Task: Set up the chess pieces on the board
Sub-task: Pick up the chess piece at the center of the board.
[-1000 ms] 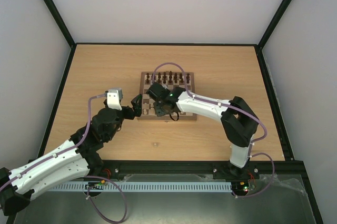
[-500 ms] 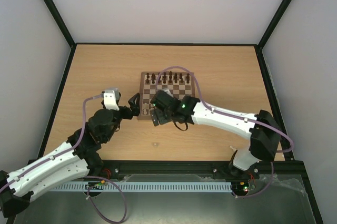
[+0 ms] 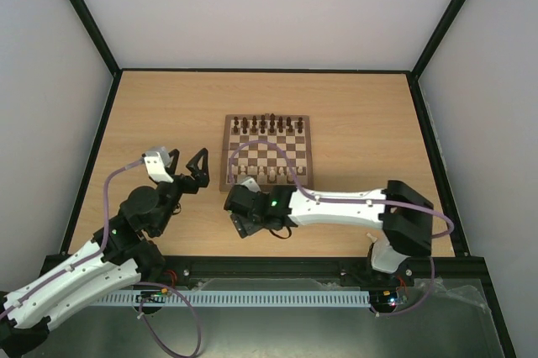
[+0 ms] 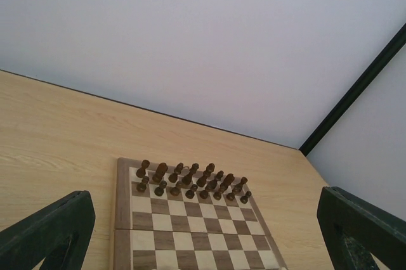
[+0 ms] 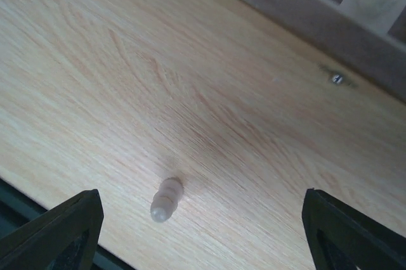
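Light wood tabletop (image 3: 168, 106) is boxed in by plain white walls (image 3: 269, 5) with black framing, and the board (image 3: 266, 153) is set a bit past the middle, square to the table. Dark pieces (image 3: 267, 125) are lined up in two rows along its far side. A row of pale pieces (image 3: 265, 172) is seen along the near side, though the exact count can't be made out from above. The left gripper (image 3: 187, 165) is held just off the board's left edge, jaws spread wide with nothing between them, and in its wrist view the far rows are framed between the two fingertips. The right gripper (image 3: 239, 223) is parked over bare table just in front of the board's near-left corner, also gaping wide and gripping nothing. One pale piece (image 5: 166, 199) is shown on the tabletop below it — between the two fingers but touched by neither, well clear of the board. Whether it's upright or tipped over can't really be told.
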Controlling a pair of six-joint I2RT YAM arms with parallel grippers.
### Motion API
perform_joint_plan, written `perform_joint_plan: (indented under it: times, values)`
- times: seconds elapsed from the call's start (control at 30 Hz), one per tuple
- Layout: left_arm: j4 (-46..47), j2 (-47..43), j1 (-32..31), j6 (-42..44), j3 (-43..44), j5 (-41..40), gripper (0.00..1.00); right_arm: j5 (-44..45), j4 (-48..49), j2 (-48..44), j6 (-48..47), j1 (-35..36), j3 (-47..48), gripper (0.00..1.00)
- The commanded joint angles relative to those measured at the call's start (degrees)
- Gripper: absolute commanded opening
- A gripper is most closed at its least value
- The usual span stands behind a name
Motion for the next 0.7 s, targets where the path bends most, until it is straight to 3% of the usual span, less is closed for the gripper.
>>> perform_joint_plan:
  times: [0.0, 0.43, 0.67]
  values:
    - [0.7, 0.12, -0.07, -0.37, -0.54, -1.67, 0.99, -0.35, -0.36, 5.33, 1.85, 1.52, 2.32, 0.83]
    - [0.61, 0.47, -0.13, -0.55, -0.35, -1.11, 0.99, -2.19, -1.79, 13.66, 2.81, 2.96, 5.98, 0.41]
    - [0.72, 0.86, -0.14, -0.56, -0.26, -1.06, 0.99, -2.36, -3.35, 13.79, 3.76, 3.7, 5.53, 0.36]
